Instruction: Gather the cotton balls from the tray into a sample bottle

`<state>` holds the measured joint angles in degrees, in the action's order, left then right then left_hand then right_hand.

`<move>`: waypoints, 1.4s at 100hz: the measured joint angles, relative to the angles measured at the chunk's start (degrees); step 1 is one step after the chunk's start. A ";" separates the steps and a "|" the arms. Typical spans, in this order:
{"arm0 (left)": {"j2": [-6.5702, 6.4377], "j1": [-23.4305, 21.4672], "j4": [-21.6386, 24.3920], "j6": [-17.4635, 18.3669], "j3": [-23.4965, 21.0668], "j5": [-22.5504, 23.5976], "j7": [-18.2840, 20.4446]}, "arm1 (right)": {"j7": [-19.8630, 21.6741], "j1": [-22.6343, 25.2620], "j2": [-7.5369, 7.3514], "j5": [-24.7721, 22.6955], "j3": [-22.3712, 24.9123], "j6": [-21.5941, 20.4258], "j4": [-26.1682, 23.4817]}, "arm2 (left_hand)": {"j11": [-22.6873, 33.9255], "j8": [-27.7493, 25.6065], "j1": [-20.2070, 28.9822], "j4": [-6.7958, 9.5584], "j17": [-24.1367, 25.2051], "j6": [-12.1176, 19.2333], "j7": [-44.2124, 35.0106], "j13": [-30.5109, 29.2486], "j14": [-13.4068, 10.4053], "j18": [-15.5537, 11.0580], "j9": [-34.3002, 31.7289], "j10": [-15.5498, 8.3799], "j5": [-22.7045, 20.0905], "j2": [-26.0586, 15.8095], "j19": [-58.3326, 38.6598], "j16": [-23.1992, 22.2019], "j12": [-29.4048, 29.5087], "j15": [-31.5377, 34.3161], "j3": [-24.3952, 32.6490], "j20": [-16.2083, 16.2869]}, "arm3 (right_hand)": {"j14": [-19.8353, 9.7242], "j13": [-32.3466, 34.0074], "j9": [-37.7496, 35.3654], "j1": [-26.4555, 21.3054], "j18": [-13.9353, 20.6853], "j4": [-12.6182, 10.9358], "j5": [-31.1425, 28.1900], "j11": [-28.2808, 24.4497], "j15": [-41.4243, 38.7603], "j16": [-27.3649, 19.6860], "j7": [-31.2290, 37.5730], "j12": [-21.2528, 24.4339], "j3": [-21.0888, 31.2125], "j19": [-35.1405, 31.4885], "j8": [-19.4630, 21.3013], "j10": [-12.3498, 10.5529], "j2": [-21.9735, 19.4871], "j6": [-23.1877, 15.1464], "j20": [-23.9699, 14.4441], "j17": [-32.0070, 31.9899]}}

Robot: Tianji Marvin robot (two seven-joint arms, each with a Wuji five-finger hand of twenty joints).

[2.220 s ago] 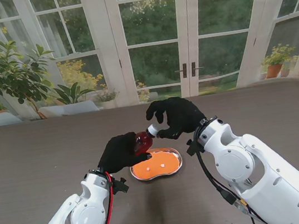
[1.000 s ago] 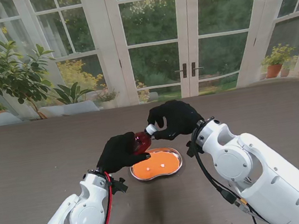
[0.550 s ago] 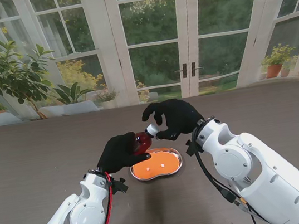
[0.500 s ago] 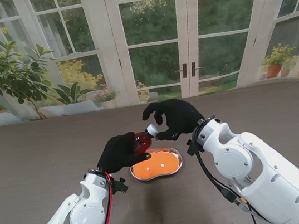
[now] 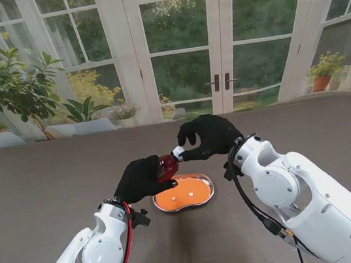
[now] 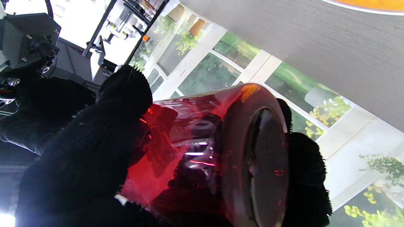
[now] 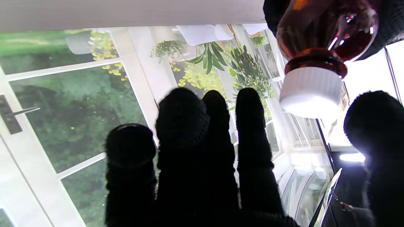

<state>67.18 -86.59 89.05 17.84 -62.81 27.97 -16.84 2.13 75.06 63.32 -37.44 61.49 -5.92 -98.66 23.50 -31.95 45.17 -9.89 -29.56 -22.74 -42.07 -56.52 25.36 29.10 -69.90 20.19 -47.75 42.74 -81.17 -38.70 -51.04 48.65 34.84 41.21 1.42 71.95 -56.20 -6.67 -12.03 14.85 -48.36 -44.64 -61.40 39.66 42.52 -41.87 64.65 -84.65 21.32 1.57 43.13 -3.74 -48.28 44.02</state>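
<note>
The left hand [image 5: 144, 178] is gripping the red sample bottle [image 5: 166, 166] around its body, holding it tilted above the tabletop [image 5: 51, 183] with its white cap [image 5: 178, 152] pointing toward the right hand [image 5: 209, 136]. In the left wrist view the black-gloved fingers [image 6: 104, 132] are wrapping around the bottle's glass sides. The right hand is sitting at the cap; in its wrist view the fingers [image 7: 189, 132] are standing spread and apart from the cap (the thumb is just beside it, not touching), holding nothing. The metal tray [image 5: 205, 196] with its orange lining is lying on the tabletop just nearer to me than the bottle, with two small white cotton balls [image 5: 184, 197] resting in it.
</note>
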 measured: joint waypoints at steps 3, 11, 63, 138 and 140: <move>0.00 0.01 0.00 0.00 0.01 -0.01 0.01 | -0.20 -0.02 -0.02 -0.13 -0.12 0.03 0.00 | 0.00 0.00 0.00 0.00 0.00 0.00 0.00 0.00 0.00 0.00 0.00 0.00 0.00 0.00 0.00 0.00 0.00 0.00 0.00 0.00 | 0.00 0.00 -0.44 -0.11 0.00 -0.25 -1.42 0.01 0.00 0.01 0.40 0.00 -0.12 0.00 0.14 0.02 -1.11 -0.23 0.00 0.07; 0.00 0.02 0.00 0.00 0.03 -0.02 0.05 | -0.93 -0.06 -0.02 0.20 -0.54 0.04 0.03 | 0.00 0.00 0.00 0.00 0.00 0.00 0.00 0.00 0.00 0.00 0.00 0.00 0.00 0.00 0.00 0.00 0.00 0.00 0.00 0.00 | 0.02 0.00 -1.87 -2.33 0.00 -1.07 -4.16 0.02 0.00 0.00 1.45 0.00 -0.27 0.00 0.77 0.02 -1.44 -1.55 -0.01 0.69; -0.05 -0.04 -0.03 -0.09 -0.03 0.03 0.12 | -0.81 -0.18 0.34 5.51 -0.43 -3.48 0.89 | -0.01 0.00 0.00 0.00 0.00 0.01 0.00 0.00 0.00 0.00 0.00 0.00 0.00 0.00 0.02 0.01 0.00 -0.01 0.00 0.00 | -0.17 0.00 -3.37 -17.86 0.00 6.01 0.25 0.01 0.00 0.01 7.12 -1.30 4.91 0.00 -8.40 -0.08 10.45 -3.30 0.01 1.37; -0.05 -0.01 -0.01 -0.11 0.00 0.08 0.12 | -0.16 -0.61 0.30 4.15 0.15 -4.02 1.49 | -0.01 0.00 0.01 0.00 0.00 0.01 0.00 0.00 0.00 0.00 0.00 0.00 0.00 0.00 0.07 0.01 0.00 -0.02 0.00 0.00 | -1.52 -1.46 3.33 -1.32 0.68 0.02 8.76 0.08 0.80 0.02 -2.26 0.36 7.34 0.00 -0.02 -0.81 11.17 2.17 0.13 -1.61; -0.05 -0.01 -0.01 -0.11 0.01 0.08 0.12 | 0.20 -0.61 0.24 4.07 0.18 -3.68 1.35 | -0.01 0.00 0.01 0.00 0.00 0.01 0.00 0.00 0.00 0.00 0.00 0.00 0.00 0.00 0.08 0.01 0.00 -0.02 0.00 0.00 | -1.29 -1.48 3.33 -0.72 0.68 0.02 8.78 0.08 0.80 0.02 -2.26 0.36 6.63 0.00 -0.02 -0.78 9.23 2.23 0.11 -1.66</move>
<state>67.13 -86.61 89.05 17.73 -62.80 28.05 -16.71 2.33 74.46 63.56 -33.37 61.68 -9.60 -97.31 23.49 -31.95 45.18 -9.89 -29.56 -22.73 -42.07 -56.52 25.36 29.10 -69.90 20.19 -47.75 42.74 -81.08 -38.70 -51.04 48.63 34.84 41.21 0.13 70.47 -52.87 -7.39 -11.35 14.87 -39.58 -44.56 -60.60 39.69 40.26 -41.51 71.28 -84.65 21.30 0.79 52.36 -1.51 -48.17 42.36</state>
